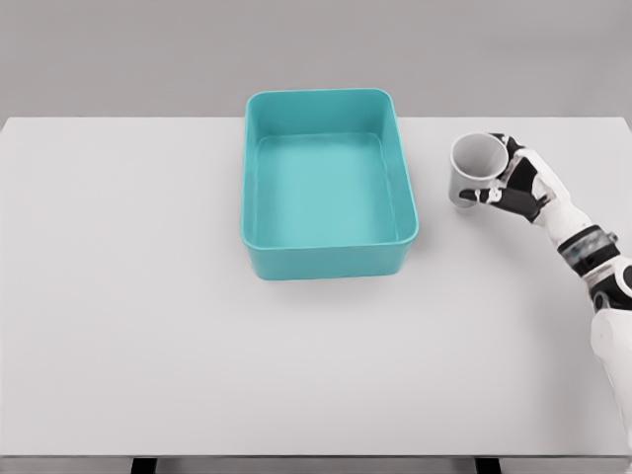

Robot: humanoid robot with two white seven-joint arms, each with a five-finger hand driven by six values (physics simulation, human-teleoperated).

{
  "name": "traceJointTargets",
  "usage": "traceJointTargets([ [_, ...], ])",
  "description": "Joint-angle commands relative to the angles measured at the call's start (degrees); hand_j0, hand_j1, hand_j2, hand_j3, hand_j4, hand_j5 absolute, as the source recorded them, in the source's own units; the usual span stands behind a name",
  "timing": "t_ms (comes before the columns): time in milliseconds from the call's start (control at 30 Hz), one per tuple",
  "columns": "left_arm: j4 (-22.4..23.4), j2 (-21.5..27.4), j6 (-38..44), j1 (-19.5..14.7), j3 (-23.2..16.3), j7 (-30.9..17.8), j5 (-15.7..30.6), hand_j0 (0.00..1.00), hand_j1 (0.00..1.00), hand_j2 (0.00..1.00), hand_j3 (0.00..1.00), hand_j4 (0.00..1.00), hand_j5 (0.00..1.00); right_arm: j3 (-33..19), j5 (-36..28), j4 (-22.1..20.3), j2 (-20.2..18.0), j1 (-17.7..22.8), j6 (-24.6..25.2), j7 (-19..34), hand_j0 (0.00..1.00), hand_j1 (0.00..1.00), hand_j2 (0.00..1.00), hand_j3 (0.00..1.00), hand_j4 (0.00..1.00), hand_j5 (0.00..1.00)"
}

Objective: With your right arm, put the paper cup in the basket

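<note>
Paper cup (477,168) is being held by the right hand (512,186), out at the right side of the bench (128,296). The fingers (481,196) are being curled around the cup's side, so the cup is being gripped. Its open top is being shown to the camera, and the cup looks tipped a little. It cannot be told if the cup is being lifted or is resting on the bench. The white arm is being stretched in from the lower right corner. The left arm is not being seen at all.

Beside the cup, to its left but not touching it, the teal basket (400,188) is being kept in the middle of the bench. Nothing is being seen inside it.

The step in hand is judged to be the grab, with the carry about to be started. For the next move, the cup is going to have to be raised higher than the basket's wall, carried left until it is over the open space inside, and only then let go. If it is being kept too low, the wall could be bumped.
</note>
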Motion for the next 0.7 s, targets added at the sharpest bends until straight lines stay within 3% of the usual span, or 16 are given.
traceJointTargets([
  [0,0.0,0.0,0.0,0.0,0.0,0.0,0.0,1.0,1.0,1.0,1.0,1.0,1.0,0.0,-0.2,-1.2,-0.1,0.0,-0.2,0.0,0.53,0.53,0.53,0.53,0.53,0.53],
  [300,0.0,0.0,0.0,0.0,0.0,0.0,0.0,1.0,1.0,1.0,1.0,1.0,1.0,0.0,0.2,-5.7,-0.6,-0.1,-0.6,0.0,0.53,0.53,0.53,0.53,0.53,0.53],
  [533,0.0,0.0,0.0,0.0,0.0,0.0,0.0,1.0,1.0,1.0,1.0,1.0,1.0,-0.2,5.7,-11.2,-0.8,-0.2,-1.0,0.0,0.53,0.53,0.53,0.53,0.53,0.53],
  [667,0.0,0.0,0.0,0.0,0.0,0.0,0.0,1.0,1.0,1.0,1.0,1.0,1.0,-0.3,7.6,-11.5,-0.4,-0.9,-0.9,0.0,0.53,0.53,0.53,0.53,0.53,0.53],
])
